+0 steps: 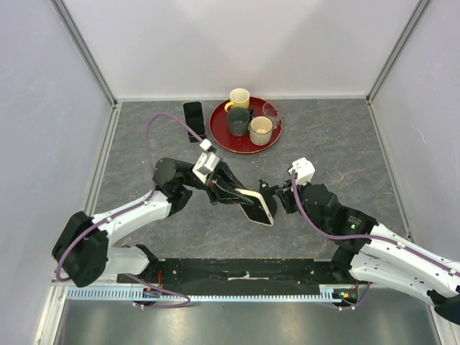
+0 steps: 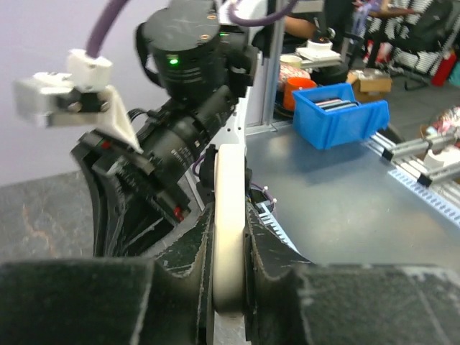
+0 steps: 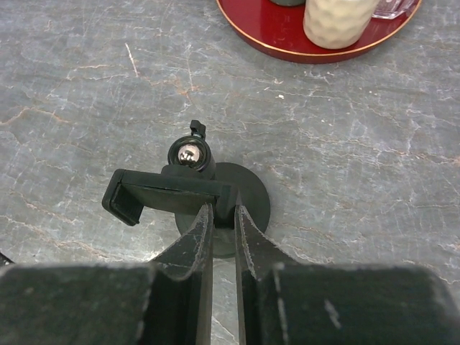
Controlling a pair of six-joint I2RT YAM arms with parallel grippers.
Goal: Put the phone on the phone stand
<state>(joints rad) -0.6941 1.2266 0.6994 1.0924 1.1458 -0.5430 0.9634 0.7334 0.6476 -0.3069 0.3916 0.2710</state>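
Note:
My left gripper is shut on the phone, a black-screened slab with a cream case edge, and holds it tilted above the table centre. In the left wrist view the cream phone edge stands upright, clamped between the fingers of my left gripper. My right gripper is near the phone's right end. In the right wrist view my right gripper is shut on the right end of the holder of the black phone stand. The stand's round disc base hangs above the table.
An all-black slab lies at the back, left of a red tray that holds three mugs and a clear glass. The tray's rim also shows in the right wrist view. Walls close off the left, back and right.

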